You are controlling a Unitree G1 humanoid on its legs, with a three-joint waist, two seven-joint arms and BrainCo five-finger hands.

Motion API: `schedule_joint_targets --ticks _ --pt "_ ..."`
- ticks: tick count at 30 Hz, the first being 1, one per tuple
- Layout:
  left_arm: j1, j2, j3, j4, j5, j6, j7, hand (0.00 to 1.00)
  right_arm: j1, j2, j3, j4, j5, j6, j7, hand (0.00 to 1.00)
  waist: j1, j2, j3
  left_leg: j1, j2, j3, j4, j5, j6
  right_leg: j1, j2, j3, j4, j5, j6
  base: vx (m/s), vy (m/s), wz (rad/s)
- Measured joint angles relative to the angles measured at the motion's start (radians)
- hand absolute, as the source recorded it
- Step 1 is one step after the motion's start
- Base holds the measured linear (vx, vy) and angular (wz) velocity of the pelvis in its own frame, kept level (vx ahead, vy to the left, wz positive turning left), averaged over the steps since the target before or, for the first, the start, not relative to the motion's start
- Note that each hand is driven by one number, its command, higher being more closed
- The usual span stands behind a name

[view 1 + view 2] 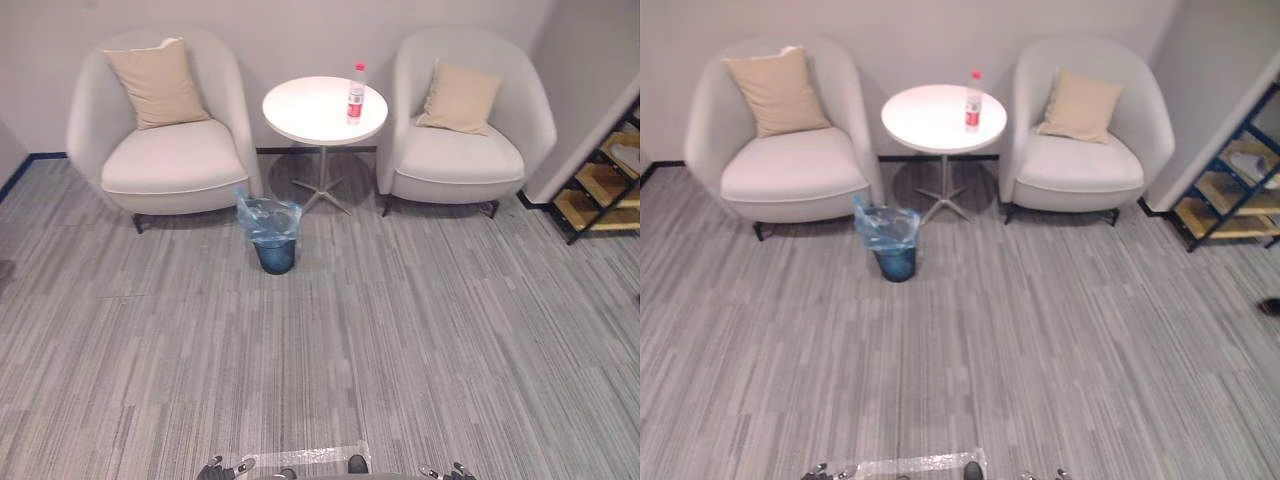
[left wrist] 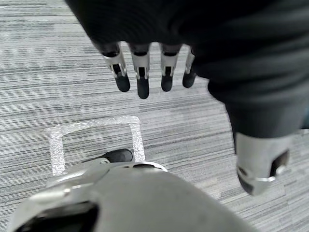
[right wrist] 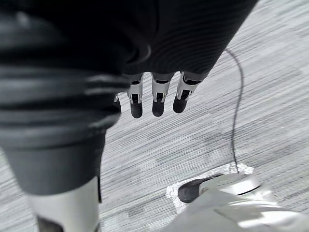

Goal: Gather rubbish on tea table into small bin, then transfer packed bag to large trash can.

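Progress on the task is nil as far as the views show: you have every step ahead of you. One plastic bottle (image 1: 355, 94) with a red cap and label stands upright on the round white tea table (image 1: 305, 115), toward its right edge, in the upper middle of the frame; I see no other rubbish on the top. The small bin (image 1: 275, 255) sits on the floor just in front of the table's foot, slightly left of it, lined with a blue bag (image 1: 268, 217) whose rim stands loose and crumpled above the bin; whether anything lies inside cannot be told from here. The bag is not tied and not lifted out, so the carry to the large trash can is not yet begun. A pale armchair (image 1: 165, 160) with a tan cushion flanks the table at upper left, and a second armchair (image 1: 455, 160) at upper right. You stand well apart from the table, with a broad stretch of grey striped floor (image 1: 400, 340) between, and a taped mark (image 1: 310, 456) at the bottom edge of the frame. Your left hand (image 2: 140, 72) hangs toward the floor, fingers straight and slightly apart, thumb clear of them, nothing in it. Your right hand (image 3: 157, 99) hangs the same way, fingers straight, empty. My judgement: you must walk up to the table before any reach for the bottle is possible.
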Motion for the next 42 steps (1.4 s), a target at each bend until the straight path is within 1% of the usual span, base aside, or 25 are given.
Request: schedule_joint_targets --ticks 6,8,10,11,12,14,15,18,20,21,22,23,24,25,26,27,29,32,33,34,35,36,39,40,42 --pt "-0.03 -0.015 0.02 -0.008 0.0 0.0 -0.001 0.0 0.001 -0.01 -0.017 -0.005 0.003 0.0 0.001 0.0 -0.002 0.023 0.025 -0.068 0.073 -0.024 0.19 -0.096 -0.055 -0.001 0.036 -0.075 0.078 -0.093 -0.044 0.09 -0.112 0.18" --pt "-0.029 -0.035 0.1 -0.065 -0.002 0.002 -0.002 0.0 0.007 0.002 -0.026 -0.025 0.005 -0.004 -0.006 0.0 -0.003 0.018 0.043 -0.191 0.116 -0.022 0.482 -0.1 -0.062 0.008 0.039 -0.093 0.108 -0.118 -0.056 0.15 -0.174 0.08" --pt "-0.009 -0.074 0.165 -0.119 -0.006 0.001 0.0 0.0 0.027 -0.012 -0.026 -0.068 0.021 -0.007 -0.012 0.0 0.007 0.057 0.073 -0.282 0.184 -0.027 0.773 -0.044 -0.004 0.059 0.07 -0.079 0.139 -0.146 -0.085 0.18 -0.12 -0.21" --pt "0.003 -0.083 0.183 -0.14 -0.02 0.0 0.0 0.0 0.032 -0.012 -0.023 -0.089 0.022 -0.007 -0.02 0.0 0.015 0.054 0.078 -0.344 0.198 -0.031 0.907 -0.014 0.002 0.094 0.074 -0.059 0.15 -0.176 -0.109 0.27 -0.055 -0.29" --pt "0.012 -0.089 0.199 -0.158 -0.025 -0.001 0.0 0.0 0.034 -0.011 -0.019 -0.093 0.022 -0.006 -0.028 0.0 0.016 0.051 0.076 -0.387 0.182 -0.046 0.947 -0.05 -0.007 0.113 0.063 -0.043 0.163 -0.207 -0.125 0.28 -0.053 -0.26" --pt "0.012 -0.099 0.205 -0.16 -0.041 -0.003 0.003 0.0 0.03 -0.012 -0.02 -0.085 0.021 -0.003 -0.031 0.0 0.023 0.047 0.076 -0.449 0.138 -0.045 0.891 -0.082 -0.017 0.143 0.047 -0.021 0.149 -0.208 -0.116 0.35 -0.033 -0.36" --pt "0.012 -0.105 0.209 -0.159 -0.044 -0.007 0.006 0.0 0.016 -0.013 -0.022 -0.083 0.021 -0.002 -0.035 0.0 0.04 0.046 0.076 -0.498 0.102 -0.02 0.762 -0.085 -0.019 0.166 0.035 0.008 0.114 -0.207 -0.114 0.35 -0.001 -0.47" --pt "0.009 -0.103 0.215 -0.154 -0.044 -0.013 0.007 0.0 -0.018 -0.002 -0.038 -0.077 0.021 -0.002 -0.036 0.0 0.05 0.033 0.083 -0.524 0.037 0.002 0.538 -0.049 -0.014 0.2 0.012 0.033 0.066 -0.21 -0.104 0.43 0.083 -0.45" --pt "0.011 -0.112 0.211 -0.143 -0.044 -0.016 0.011 0.0 -0.043 0.009 -0.053 -0.058 0.02 -0.003 -0.036 0.0 0.087 0.037 0.07 -0.512 -0.01 -0.032 0.34 0.025 0.048 0.216 0.005 0.077 0.055 -0.236 -0.058 0.46 0.137 -0.91" --pt "0.019 -0.113 0.212 -0.136 -0.044 -0.017 0.011 0.0 -0.044 0.018 -0.053 -0.058 0.019 -0.004 -0.036 0.0 0.096 0.036 0.061 -0.51 -0.012 -0.046 0.342 0.05 0.068 0.227 0.008 0.088 0.066 -0.251 -0.042 0.55 0.192 -0.92" --pt "0.018 -0.096 0.218 -0.124 -0.044 -0.016 0.012 0.0 -0.048 0.042 -0.053 -0.058 0.018 -0.003 -0.035 0.0 0.098 0.011 0.048 -0.493 -0.025 -0.035 0.359 0.058 0.068 0.216 -0.009 0.094 0.144 -0.278 -0.014 0.58 0.189 -0.55" --pt "0.019 -0.079 0.214 -0.117 -0.044 -0.015 0.012 0.0 -0.042 0.072 -0.052 -0.061 0.017 -0.003 -0.033 0.0 0.096 -0.017 0.031 -0.462 -0.041 -0.021 0.337 0.04 0.071 0.162 -0.027 0.083 0.277 -0.285 0.002 0.58 0.189 -0.39" --pt "0.019 -0.061 0.202 -0.114 -0.044 -0.015 0.011 0.0 -0.033 0.087 -0.054 -0.066 0.011 -0.004 -0.031 0.0 0.091 -0.043 0.019 -0.41 -0.065 -0.01 0.31 0.026 0.076 0.089 -0.052 0.062 0.476 -0.272 0.068 0.66 0.239 -0.12" --pt "0.014 -0.051 0.192 -0.115 -0.045 -0.014 0.012 0.0 -0.022 0.09 -0.055 -0.081 0.001 -0.004 -0.027 0.0 0.085 -0.058 0.014 -0.347 -0.089 -0.009 0.302 -0.004 0.091 0.008 -0.079 0.041 0.712 -0.227 0.169 0.65 0.242 -0.04" --pt "0.006 -0.049 0.185 -0.116 -0.047 -0.013 0.012 0.0 -0.018 0.09 -0.054 -0.094 0.0 -0.004 -0.026 0.0 0.081 -0.056 0.015 -0.301 -0.097 -0.01 0.302 -0.032 0.095 -0.043 -0.098 0.015 0.852 -0.216 0.184 0.54 0.195 0.06" --pt "0.001 -0.051 0.184 -0.117 -0.052 -0.013 0.012 0.0 -0.019 0.09 -0.054 -0.1 0.0 -0.005 -0.025 0.0 0.079 -0.053 0.017 -0.278 -0.099 -0.011 0.299 -0.045 0.096 -0.067 -0.107 -0.003 0.909 -0.217 0.177 0.4 0.123 0.12" --pt "-0.032 -0.062 0.179 -0.121 -0.067 -0.014 0.011 0.0 -0.016 0.085 -0.054 -0.137 -0.004 -0.009 -0.019 0.0 0.062 -0.031 0.021 -0.16 -0.103 -0.035 0.247 -0.073 0.097 -0.192 -0.163 -0.11 1.043 -0.24 0.112 0.44 0.107 0.28" --pt "-0.039 -0.105 0.186 -0.137 -0.079 -0.02 0.009 0.0 -0.024 0.091 -0.06 -0.152 -0.005 -0.009 -0.017 0.0 0.055 -0.03 0.02 -0.062 -0.092 -0.053 0.211 -0.072 0.097 -0.271 -0.172 -0.149 0.955 -0.251 0.078 0.44 0.005 0.29" --pt "-0.051 -0.128 0.187 -0.139 -0.077 -0.019 0.005 0.0 -0.023 0.091 -0.06 -0.166 -0.005 -0.012 -0.016 0.0 0.054 -0.023 0.022 -0.037 -0.081 -0.076 0.207 -0.087 0.096 -0.331 -0.169 -0.162 0.914 -0.257 0.041 0.29 -0.058 0.31" --pt "-0.055 -0.132 0.187 -0.139 -0.08 -0.019 0.002 0.0 -0.028 0.089 -0.061 -0.169 -0.005 -0.013 -0.016 0.0 0.049 -0.012 0.027 -0.021 -0.066 -0.087 0.198 -0.104 0.089 -0.344 -0.157 -0.168 0.864 -0.255 0.035 0.37 -0.101 0.46" --pt "-0.061 -0.143 0.197 -0.133 -0.071 -0.019 0.0 0.0 -0.04 0.087 -0.069 -0.168 -0.004 -0.011 -0.016 0.0 0.034 0.003 0.031 0.0 -0.044 -0.11 0.187 -0.129 0.071 -0.338 -0.125 -0.165 0.69 -0.239 0.038 0.43 -0.164 0.48" --pt "-0.062 -0.144 0.198 -0.122 -0.066 -0.022 0.0 0.0 -0.044 0.088 -0.069 -0.157 -0.004 -0.011 -0.017 0.0 0.034 -0.004 0.034 0.023 -0.04 -0.115 0.177 -0.146 0.052 -0.332 -0.103 -0.118 0.499 -0.168 0.02 0.43 -0.184 0.44" --pt "-0.052 -0.142 0.207 -0.108 -0.064 -0.02 0.002 0.0 -0.042 0.091 -0.086 -0.145 0.003 -0.014 -0.016 0.0 0.027 -0.017 0.029 0.081 -0.026 -0.165 0.208 -0.228 0.007 -0.298 -0.093 -0.09 0.402 -0.031 0.006 0.39 -0.259 0.43" --pt "-0.05 -0.16 0.207 -0.095 -0.06 -0.018 0.0 0.0 -0.044 0.077 -0.085 -0.143 0.0 -0.014 -0.012 0.0 0.027 0.018 0.02 0.085 0.011 -0.186 0.235 -0.246 -0.007 -0.282 -0.074 -0.127 0.428 -0.066 -0.008 0.43 -0.294 0.55" --pt "-0.048 -0.188 0.22 -0.096 -0.058 -0.019 -0.001 0.0 -0.044 0.058 -0.088 -0.129 0.001 -0.014 -0.009 0.0 0.024 0.056 0.007 0.022 0.076 -0.224 0.407 -0.248 -0.012 -0.23 -0.03 -0.191 0.415 -0.125 -0.043 0.46 -0.328 0.61"
